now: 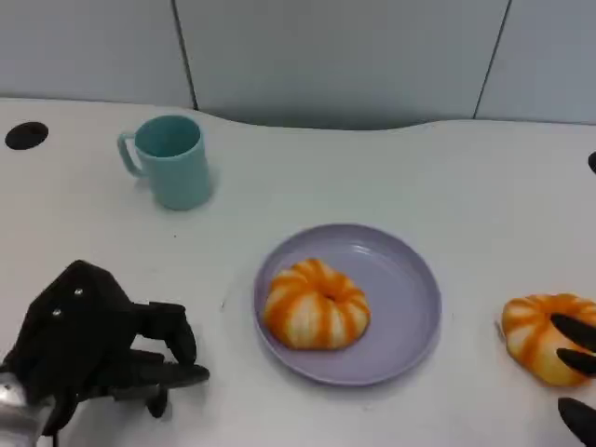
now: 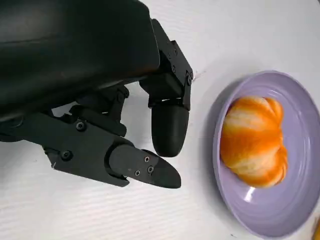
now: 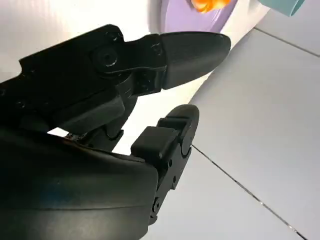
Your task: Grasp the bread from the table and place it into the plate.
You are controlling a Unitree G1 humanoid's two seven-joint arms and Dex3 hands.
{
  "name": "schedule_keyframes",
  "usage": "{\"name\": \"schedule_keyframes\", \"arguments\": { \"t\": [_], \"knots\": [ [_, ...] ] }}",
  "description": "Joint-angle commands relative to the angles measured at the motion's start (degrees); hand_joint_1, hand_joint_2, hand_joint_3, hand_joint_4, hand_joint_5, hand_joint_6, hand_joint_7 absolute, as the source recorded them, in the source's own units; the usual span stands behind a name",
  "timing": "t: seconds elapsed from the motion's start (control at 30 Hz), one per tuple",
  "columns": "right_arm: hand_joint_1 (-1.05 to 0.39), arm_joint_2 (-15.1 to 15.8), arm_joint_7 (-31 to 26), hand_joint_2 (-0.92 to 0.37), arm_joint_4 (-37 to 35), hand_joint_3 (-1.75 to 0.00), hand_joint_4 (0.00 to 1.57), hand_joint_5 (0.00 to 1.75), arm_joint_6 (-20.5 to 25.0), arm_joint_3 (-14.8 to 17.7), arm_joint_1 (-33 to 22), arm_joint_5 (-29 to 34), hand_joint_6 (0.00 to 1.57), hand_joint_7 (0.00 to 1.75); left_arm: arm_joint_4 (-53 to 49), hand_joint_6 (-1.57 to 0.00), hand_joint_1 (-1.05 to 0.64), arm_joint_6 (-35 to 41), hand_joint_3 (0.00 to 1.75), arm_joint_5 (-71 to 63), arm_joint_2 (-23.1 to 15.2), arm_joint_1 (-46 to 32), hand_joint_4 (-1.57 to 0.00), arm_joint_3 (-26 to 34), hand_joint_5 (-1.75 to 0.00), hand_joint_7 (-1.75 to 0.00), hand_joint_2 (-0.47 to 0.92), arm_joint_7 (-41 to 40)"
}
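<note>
An orange-and-white striped bread lies on the left part of the lilac plate at the table's middle. A second, similar bread sits on the table to the right of the plate. My right hand is at that bread's right side, with its black fingers spread over it. The right wrist view shows the right hand with nothing between thumb and fingers. My left hand hovers left of the plate and holds nothing. In the left wrist view the left hand has its fingers mostly closed beside the plate and bread.
A teal mug stands at the back left, handle to the left. Black cable holes sit at the far left and right edge. Grey wall panels run behind the table's curved rear edge.
</note>
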State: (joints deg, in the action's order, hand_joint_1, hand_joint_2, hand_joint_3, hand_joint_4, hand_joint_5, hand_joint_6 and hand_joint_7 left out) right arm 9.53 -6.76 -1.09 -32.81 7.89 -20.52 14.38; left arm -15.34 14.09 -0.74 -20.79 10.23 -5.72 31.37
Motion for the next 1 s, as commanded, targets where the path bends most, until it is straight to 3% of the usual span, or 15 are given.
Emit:
{"name": "schedule_keyframes", "arguments": {
  "t": [0.03,0.77,1.0],
  "knots": [
    [-0.37,0.3,-0.4,-0.92,-0.3,-0.31,0.95,0.02,0.1,0.2,0.3,0.0,0.77,0.00,0.6,-0.59,-0.44,2.0,0.01,-1.8,-1.4,0.5,-0.72,-0.5,-1.75,-1.75,0.86,-0.8],
    [-0.37,-0.1,-0.4,-0.92,0.3,-0.31,0.92,0.00,1.5,-0.4,0.3,0.2,0.77,0.00,-2.6,-0.60,-0.40,-1.1,0.02,-2.7,-1.8,1.8,-0.75,-0.9,-1.75,-1.75,0.87,-0.5],
    [-0.37,-0.2,-0.4,-0.92,0.8,-0.31,0.91,0.00,1.8,-0.5,0.2,0.4,0.76,0.00,1.2,-0.58,-0.37,-2.5,0.03,0.9,-0.7,-2.3,-0.74,2.4,-1.75,-1.75,0.87,-0.8]
  ]
}}
